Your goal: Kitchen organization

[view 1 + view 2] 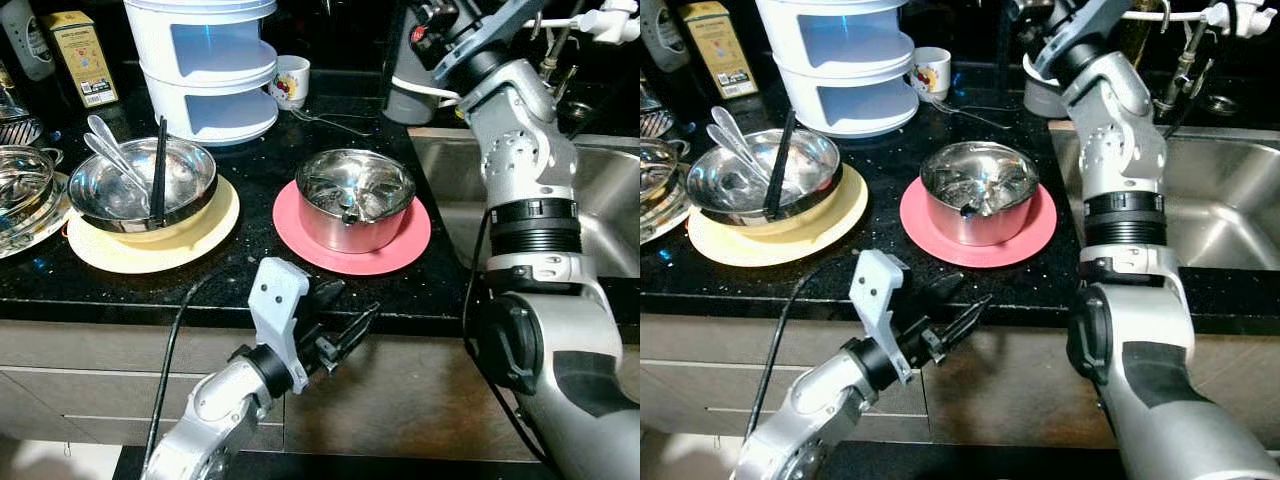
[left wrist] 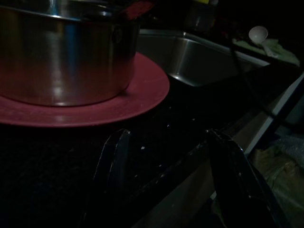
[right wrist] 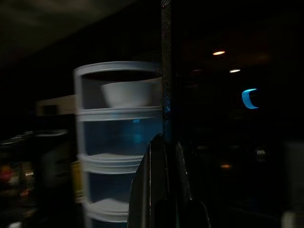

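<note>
So the black chopstick point(image 3: 166, 71) is pinched in the right gripper point(image 3: 164, 142), fingers squeezed together on it. In the right wrist view its long axis runs upright across the fingers, rising from their tips in front of the right edge of the white tiered rack point(image 3: 118, 142), which has a white bowl point(image 3: 127, 93) on an upper tier. The right arm is raised over the back of the worktop point(image 1: 250, 170), near the sink point(image 1: 600, 200).

Another dark chopstick point(image 1: 159, 168) leans in the steel bowl point(image 1: 140, 185) on the yellow plate point(image 1: 150, 245), its long axis running roughly front to back with the far end sticking up over the rim. Two spoons point(image 1: 112, 150) lie in the same bowl, handles pointing back-left.

Just right of that, a steel pot point(image 1: 355, 198) sits on a pink plate point(image 1: 350, 250), well inside its rim.

The left gripper point(image 1: 345, 325) hangs at the front edge of the worktop, just in front of the pink plate, fingers spread wide and holding nothing, touching nothing as far as I can see.

At the back there's a small mug point(image 1: 290, 80) beside the rack and a yellow box point(image 1: 80, 55) at the far left.
</note>
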Available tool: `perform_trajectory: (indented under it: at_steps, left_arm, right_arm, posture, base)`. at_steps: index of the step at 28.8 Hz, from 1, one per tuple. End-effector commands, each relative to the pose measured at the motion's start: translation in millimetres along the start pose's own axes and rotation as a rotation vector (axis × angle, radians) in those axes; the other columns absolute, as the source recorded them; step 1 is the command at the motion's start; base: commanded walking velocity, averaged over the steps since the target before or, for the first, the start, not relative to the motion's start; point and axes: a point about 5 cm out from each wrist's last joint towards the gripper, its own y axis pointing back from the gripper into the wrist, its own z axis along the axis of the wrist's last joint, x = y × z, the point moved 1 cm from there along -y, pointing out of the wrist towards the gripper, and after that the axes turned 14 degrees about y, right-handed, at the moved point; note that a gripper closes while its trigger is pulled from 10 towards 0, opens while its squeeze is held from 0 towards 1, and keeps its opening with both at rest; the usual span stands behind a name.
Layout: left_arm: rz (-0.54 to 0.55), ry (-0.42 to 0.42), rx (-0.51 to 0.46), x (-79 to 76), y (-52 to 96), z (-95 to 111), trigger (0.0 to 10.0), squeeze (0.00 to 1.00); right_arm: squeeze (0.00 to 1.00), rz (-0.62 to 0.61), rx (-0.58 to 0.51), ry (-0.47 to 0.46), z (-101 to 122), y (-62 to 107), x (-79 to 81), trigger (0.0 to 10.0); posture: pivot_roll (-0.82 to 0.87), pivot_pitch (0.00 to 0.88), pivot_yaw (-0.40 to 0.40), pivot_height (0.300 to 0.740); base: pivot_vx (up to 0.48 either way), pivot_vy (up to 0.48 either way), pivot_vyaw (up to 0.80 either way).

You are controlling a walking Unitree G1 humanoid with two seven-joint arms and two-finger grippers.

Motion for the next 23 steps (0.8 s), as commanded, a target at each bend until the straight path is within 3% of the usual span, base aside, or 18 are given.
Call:
perform_trajectory:
  at_steps: [1, 11, 14, 18, 19, 23]
  left_arm:
    - [-0.012, -0.002, 0.012, -1.5, 1.4, 0.2, 10.0, 0.00]
    - [-0.021, 0.004, 0.020, -4.4, 0.8, -0.6, 10.0, 0.00]
    - [-0.020, 0.003, 0.024, -3.8, 1.7, -0.8, 10.0, 0.00]
    - [-0.020, 0.003, 0.025, -3.8, 1.7, -0.7, 10.0, 0.00]
    - [-0.023, 0.003, 0.025, -4.5, 0.9, -0.8, 10.0, 0.00]
    - [-0.021, 0.002, 0.024, -4.4, 0.6, -0.6, 10.0, 0.00]
  right_arm:
    - [0.00, -0.038, 0.033, 0.048, -8.3, 6.3, -5.5, 10.0]
    - [0.00, -0.066, 0.121, 0.149, -25.9, 17.3, -7.4, 10.0]
    - [0.00, -0.084, 0.205, 0.246, -36.9, 22.3, -12.4, 10.0]
    - [0.00, -0.082, 0.228, 0.277, -40.0, 23.3, -12.7, 10.0]
    - [0.00, -0.081, 0.272, 0.336, -46.1, 25.1, -12.8, 10.0]
    - [0.00, -0.090, 0.329, 0.388, -54.3, 27.5, -13.0, 10.0]
  posture:
    - [0.04, 0.000, -0.036, 0.740]
    - [0.04, 0.003, -0.035, 0.740]
    - [0.03, 0.004, -0.032, 0.740]
    - [0.03, 0.004, -0.032, 0.740]
    - [0.03, 0.004, -0.031, 0.740]
    - [0.03, 0.005, -0.033, 0.740]
  base:
    - [0.000, -0.420, 0.00]
    - [0.000, -0.444, 0.00]
    - [0.000, -0.442, 0.00]
    - [0.000, -0.442, 0.00]
    - [0.000, -0.442, 0.00]
    - [0.000, -0.437, 0.00]
